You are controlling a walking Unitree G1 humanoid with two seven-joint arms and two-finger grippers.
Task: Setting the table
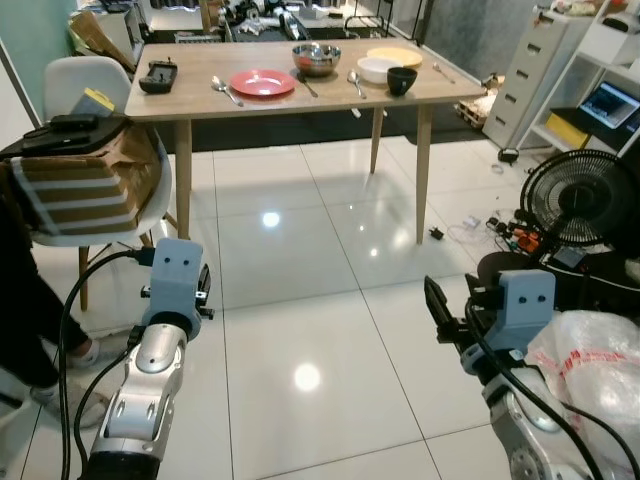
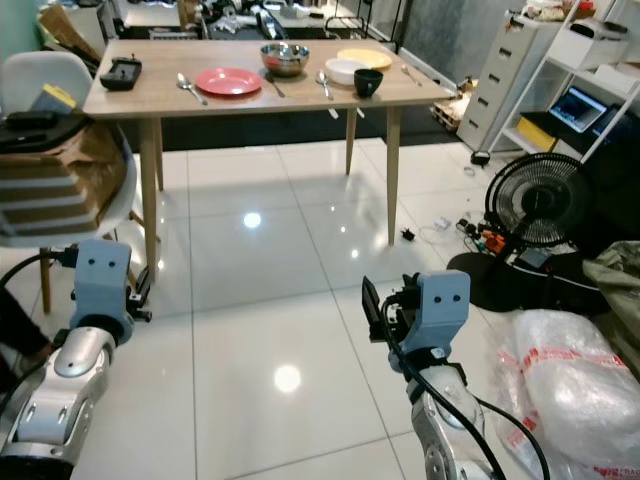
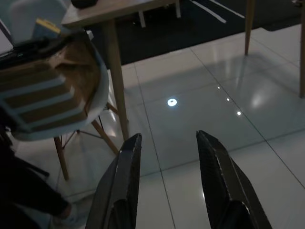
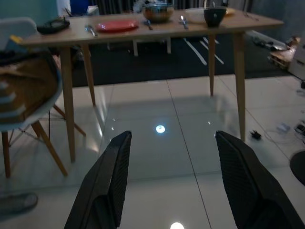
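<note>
While the robot stands out on the white tiled floor (image 1: 300, 300), the wooden tabletop (image 1: 200, 98) lies well ahead of both arms, far across open tiles, its long axis running left to right. On it sit a red plate (image 1: 262, 83) with a spoon (image 1: 226, 90) just to its left, a steel bowl (image 1: 316, 59) behind, a second spoon (image 1: 356, 83), a white bowl (image 1: 378, 70), a yellow plate (image 1: 394, 56) and a small black bowl (image 1: 402, 80) towards the right; a black object (image 1: 158, 77) rests near the left end.

The left gripper (image 3: 167, 157) and right gripper (image 4: 174, 162) both hang low near the robot, jaws released and empty, pointing towards the table. Neither arm is clearly nearer; the dishes lie slightly right of centre, which probably favours the right arm.

Room to advance looks good straight ahead. On the left a white chair (image 1: 60, 85) piled with a striped brown package stands at the table's near corner; on the right a floor fan (image 1: 580, 200), loose cables (image 1: 500, 230) and a plastic bag (image 1: 595, 365) narrow the way.
</note>
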